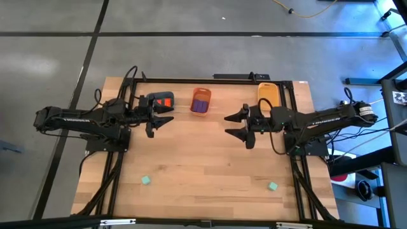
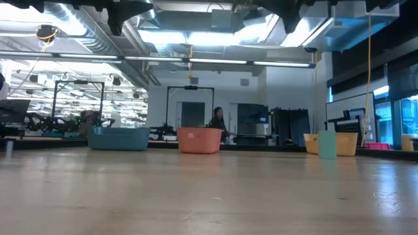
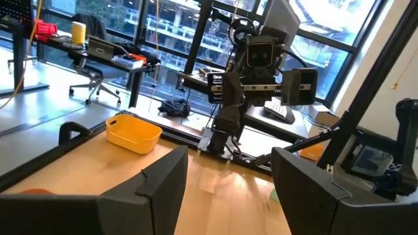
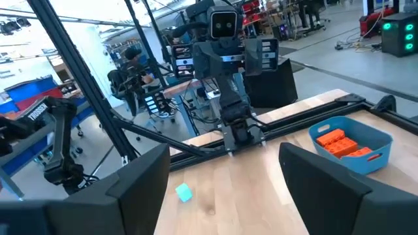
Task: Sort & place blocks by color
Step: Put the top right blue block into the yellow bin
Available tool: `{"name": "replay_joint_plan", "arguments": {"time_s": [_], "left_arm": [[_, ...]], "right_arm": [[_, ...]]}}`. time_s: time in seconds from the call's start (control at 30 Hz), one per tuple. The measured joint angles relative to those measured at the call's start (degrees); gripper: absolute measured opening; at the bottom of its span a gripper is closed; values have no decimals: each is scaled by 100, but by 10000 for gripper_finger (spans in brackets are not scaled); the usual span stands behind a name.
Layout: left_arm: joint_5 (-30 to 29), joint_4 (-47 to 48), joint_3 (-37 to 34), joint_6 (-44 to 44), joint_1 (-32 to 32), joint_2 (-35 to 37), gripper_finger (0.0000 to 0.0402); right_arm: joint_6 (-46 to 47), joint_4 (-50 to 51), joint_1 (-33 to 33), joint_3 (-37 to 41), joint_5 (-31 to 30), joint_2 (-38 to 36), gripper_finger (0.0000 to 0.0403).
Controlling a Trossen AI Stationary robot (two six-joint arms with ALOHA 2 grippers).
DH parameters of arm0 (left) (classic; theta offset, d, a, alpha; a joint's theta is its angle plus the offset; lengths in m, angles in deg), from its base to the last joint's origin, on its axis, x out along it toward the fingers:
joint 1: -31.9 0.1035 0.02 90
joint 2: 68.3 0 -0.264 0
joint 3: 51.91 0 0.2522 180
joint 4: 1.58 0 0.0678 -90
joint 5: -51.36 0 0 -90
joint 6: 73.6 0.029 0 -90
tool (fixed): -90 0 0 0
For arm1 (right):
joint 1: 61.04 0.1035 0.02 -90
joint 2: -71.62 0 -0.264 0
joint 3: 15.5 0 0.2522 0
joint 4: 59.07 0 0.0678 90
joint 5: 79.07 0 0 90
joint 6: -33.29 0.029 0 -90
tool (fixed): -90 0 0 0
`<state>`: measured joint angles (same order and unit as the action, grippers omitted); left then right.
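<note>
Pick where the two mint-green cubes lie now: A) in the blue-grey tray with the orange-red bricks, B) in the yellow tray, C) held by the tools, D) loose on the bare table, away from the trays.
D: both mint-green cubes rest on the bare table, far from the trays.

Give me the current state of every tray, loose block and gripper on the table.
Blue-grey rounded tray: holds orange-red bricks.
Orange rounded tray: holds purple bricks.
Yellow rounded tray: looks empty.
Two mint-green cubes: loose on the wooden table.
Left gripper: open, empty.
Right gripper: open, empty.
</note>
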<state>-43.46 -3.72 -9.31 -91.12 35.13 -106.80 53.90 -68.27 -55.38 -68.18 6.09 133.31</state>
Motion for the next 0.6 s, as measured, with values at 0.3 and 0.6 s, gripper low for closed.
{"name": "replay_joint_plan", "arguments": {"time_s": [0.3,0.6], "left_arm": [[2,0,0,384,-4,0,211],[0,0,-2,907,-4,0,211]], "right_arm": [[-477,4,11,0,350,2,291],[-436,427,30,-146,458,5,286]]}}
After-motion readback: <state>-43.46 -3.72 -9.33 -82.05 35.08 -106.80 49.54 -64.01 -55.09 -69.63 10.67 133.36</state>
